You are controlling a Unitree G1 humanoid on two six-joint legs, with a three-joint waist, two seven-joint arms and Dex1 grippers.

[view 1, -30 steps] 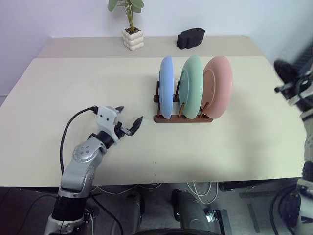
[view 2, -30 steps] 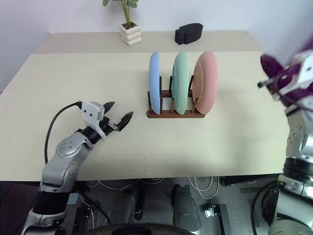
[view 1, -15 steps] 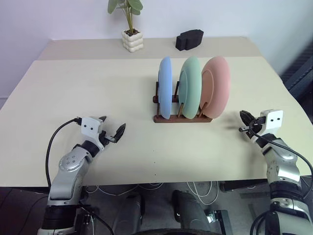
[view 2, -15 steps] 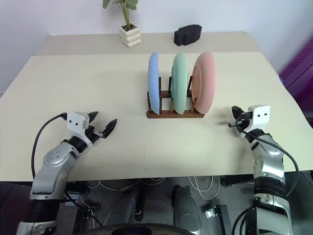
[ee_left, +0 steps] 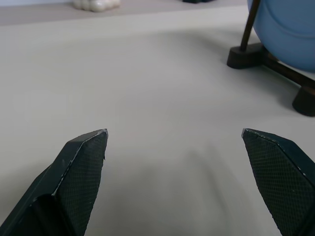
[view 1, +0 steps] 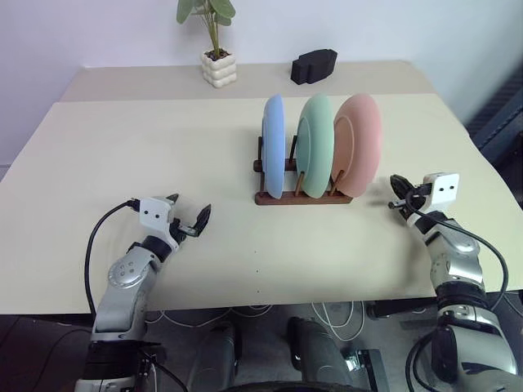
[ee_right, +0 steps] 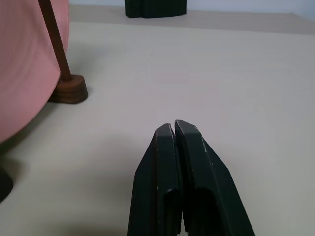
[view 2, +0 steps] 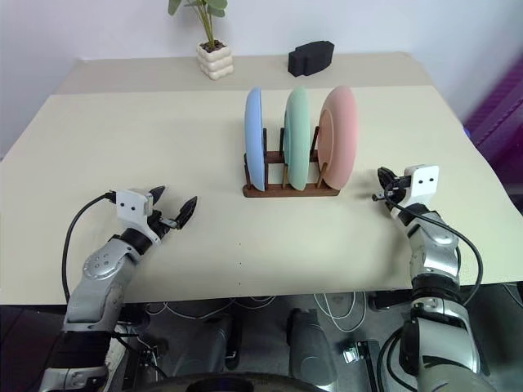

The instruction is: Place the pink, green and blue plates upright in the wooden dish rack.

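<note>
Nearest, the left gripper (view 1: 189, 214) hovers low over the table (view 1: 122, 155), fingers spread and empty; the right gripper (view 1: 398, 193) sits pressed together, holding nothing. Beyond, mid-table, the rack (view 1: 302, 197) holds blue plate (view 1: 273, 155), green plate (view 1: 317, 144) and pink plate (view 1: 359, 145) upright.

Matt plates, dark wood, textured black fingers

The blue plate (view 1: 274, 147), green plate (view 1: 319, 145) and pink plate (view 1: 359, 145) are seen as smooth and matt; the dish rack (view 1: 302, 198) is made of dark reddish-brown wood with a slight sheen; the table (view 1: 147, 155) is finished matt beige; the left gripper's fingers (ee_left: 81, 167) are covered in a fine cross-hatched black texture.
</note>
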